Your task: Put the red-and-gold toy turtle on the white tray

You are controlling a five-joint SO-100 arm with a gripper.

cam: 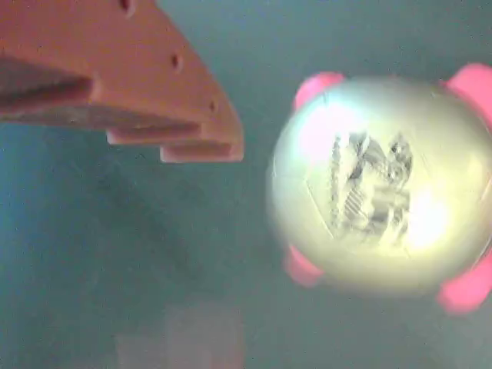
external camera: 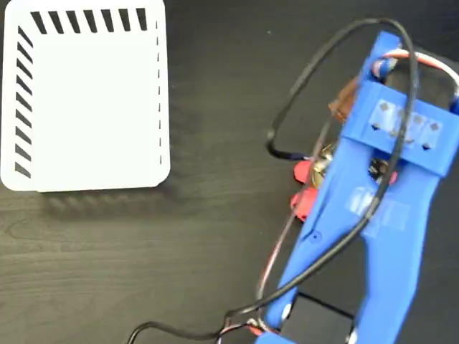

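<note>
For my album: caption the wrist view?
Orange finger hovering beside the gold-shelled toy turtle, not touching it.

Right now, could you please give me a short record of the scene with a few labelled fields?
target: red-and-gold toy turtle, mostly hidden under the blue arm in the fixed view
turtle contact: none visible; one orange finger sits apart from the shell in the wrist view
destination: white tray, upper left in the fixed view, nothing on it
surface: dark wood-grain table
jaws: state cannot be told
</note>
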